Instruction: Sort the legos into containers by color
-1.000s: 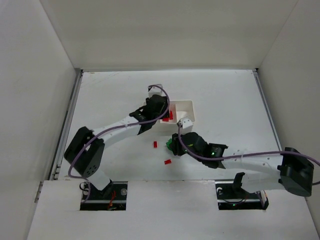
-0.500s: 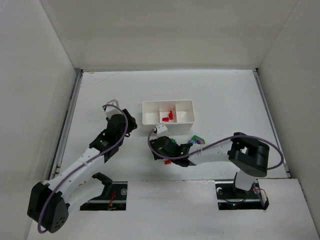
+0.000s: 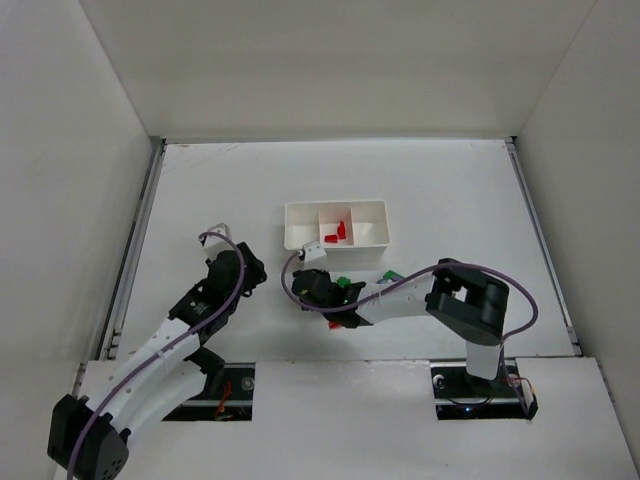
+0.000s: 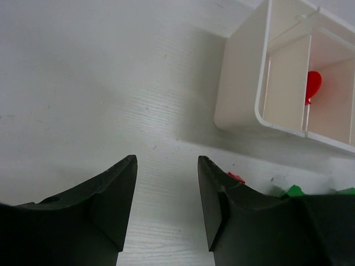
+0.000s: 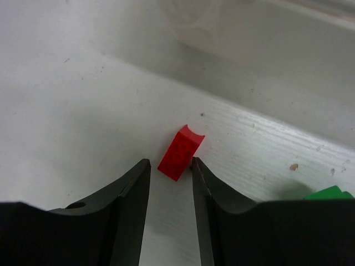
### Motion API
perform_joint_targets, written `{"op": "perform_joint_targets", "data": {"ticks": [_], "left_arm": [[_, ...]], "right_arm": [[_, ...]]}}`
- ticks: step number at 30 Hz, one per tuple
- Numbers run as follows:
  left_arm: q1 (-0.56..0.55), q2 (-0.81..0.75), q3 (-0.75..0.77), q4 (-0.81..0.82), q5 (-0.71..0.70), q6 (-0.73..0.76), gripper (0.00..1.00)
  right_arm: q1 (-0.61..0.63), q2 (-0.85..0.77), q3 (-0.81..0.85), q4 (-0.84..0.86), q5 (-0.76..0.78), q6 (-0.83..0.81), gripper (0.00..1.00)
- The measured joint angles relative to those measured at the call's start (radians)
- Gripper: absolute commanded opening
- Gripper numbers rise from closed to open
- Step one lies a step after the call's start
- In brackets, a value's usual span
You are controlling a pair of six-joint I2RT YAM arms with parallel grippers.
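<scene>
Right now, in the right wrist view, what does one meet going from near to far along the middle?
right gripper → red lego → white tray. The green lego at the right edge is left out: it lies off to the side.

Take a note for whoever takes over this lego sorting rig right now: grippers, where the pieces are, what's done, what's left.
Left gripper: open, empty, over the table beside the tray.
Right gripper: open, low over the table, a red brick at its fingertips, not gripped.
Done: red pieces lie in the tray's middle compartment; the outer two look empty.
Left: that red brick, another red piece, a green piece and a second green one, all loose in front of the tray.
</scene>
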Motion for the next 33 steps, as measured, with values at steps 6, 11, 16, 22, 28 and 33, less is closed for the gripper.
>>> {"op": "perform_joint_targets", "data": {"ticks": [6,11,16,22,28,33], "left_arm": [[-0.031,-0.005,-0.039,-0.024,0.006,-0.018,0.45],[-0.036,-0.01,-0.05,-0.032,0.007,-0.025,0.45],[-0.056,-0.024,-0.05,-0.032,0.013,-0.025,0.45],[-0.164,0.01,-0.052,0.017,0.032,-0.025,0.51],[-0.355,0.143,-0.052,0.135,0.038,-0.004,0.58],[-0.476,0.257,-0.052,0.229,0.05,0.037,0.58]], "right_arm": [[-0.024,0.013,0.008,0.01,0.024,0.012,0.29],[-0.037,0.019,0.015,0.01,0.036,0.019,0.18],[-0.04,-0.034,0.002,-0.014,0.035,0.004,0.19],[-0.063,-0.331,-0.044,-0.035,0.029,-0.037,0.21],[-0.232,-0.436,-0.039,0.003,-0.021,-0.071,0.22],[-0.327,-0.328,-0.035,-0.011,-0.076,-0.075,0.23]]}}
